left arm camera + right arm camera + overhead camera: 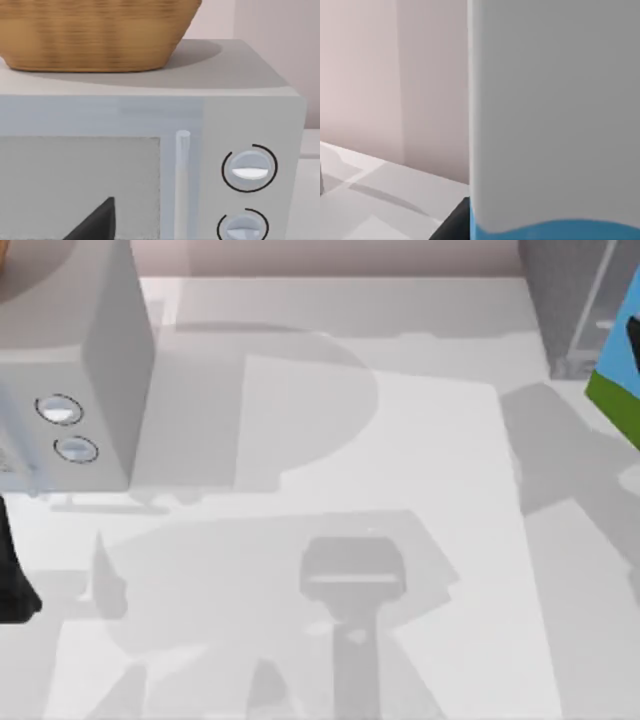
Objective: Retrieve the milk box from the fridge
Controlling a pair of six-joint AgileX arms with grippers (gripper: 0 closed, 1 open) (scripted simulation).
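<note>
Milk box [618, 360] sits at the right end effector [634, 340].

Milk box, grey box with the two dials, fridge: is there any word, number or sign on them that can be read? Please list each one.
None can be read.
Milk box: blue and green faces, no lettering visible.
Grey box with dials: only arc marks around the two dials, no digits or words.
Fridge: plain grey, no label.

A pale grey-white tabletop [420, 490] carries overlapping soft shadows. A plain pinkish-beige wall [395, 75] stands behind it. At the left sits a grey box with two round dials [250, 170], a woven basket [95, 35] resting on top.
</note>
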